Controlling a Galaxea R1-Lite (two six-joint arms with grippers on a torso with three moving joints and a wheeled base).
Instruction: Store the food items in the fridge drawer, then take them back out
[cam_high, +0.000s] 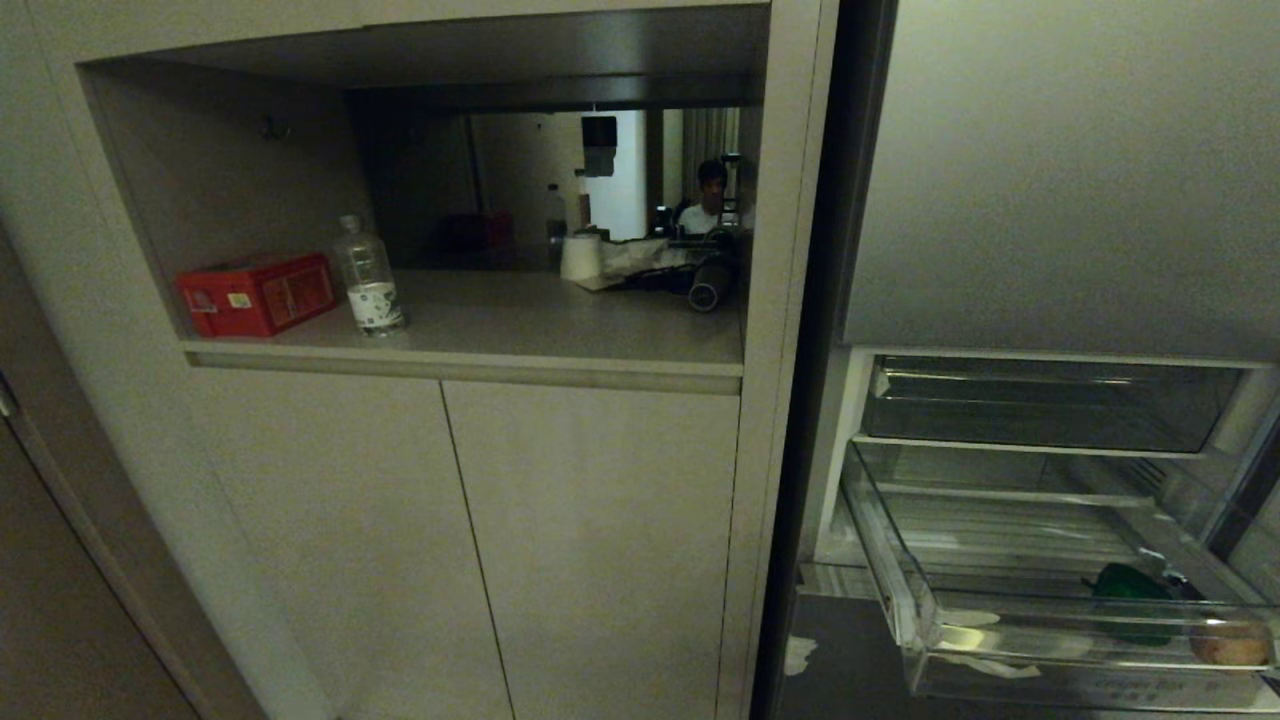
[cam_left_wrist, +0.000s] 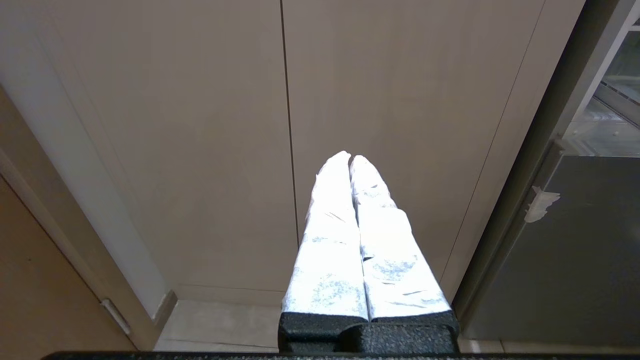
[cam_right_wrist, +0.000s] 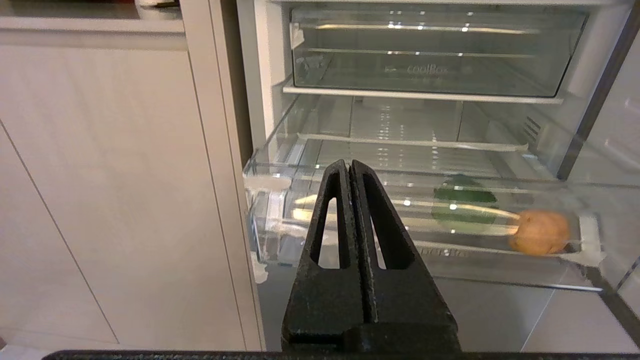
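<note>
The clear fridge drawer (cam_high: 905, 590) (cam_right_wrist: 280, 220) stands pulled out at the lower right of the head view. Inside it lie the two food items: a dark green one (cam_high: 1130, 600) (cam_right_wrist: 462, 210) and a smaller tan-brown one (cam_high: 1230, 645) (cam_right_wrist: 540, 232) near the drawer's front right corner. My right gripper (cam_right_wrist: 348, 163) is shut and empty, short of the drawer's front wall. My left gripper (cam_left_wrist: 349, 155), its fingers wrapped in white, is shut and empty before the beige cabinet doors (cam_left_wrist: 400, 100). Neither arm shows in the head view.
A smoky-dark tray (cam_high: 1050, 405) sits above the drawer, under the grey upper fridge door (cam_high: 1060, 170). Left of the fridge, a cabinet niche holds a red box (cam_high: 258, 293), a clear bottle (cam_high: 368, 277) and clutter. A person shows in the mirrored back wall (cam_high: 710, 200).
</note>
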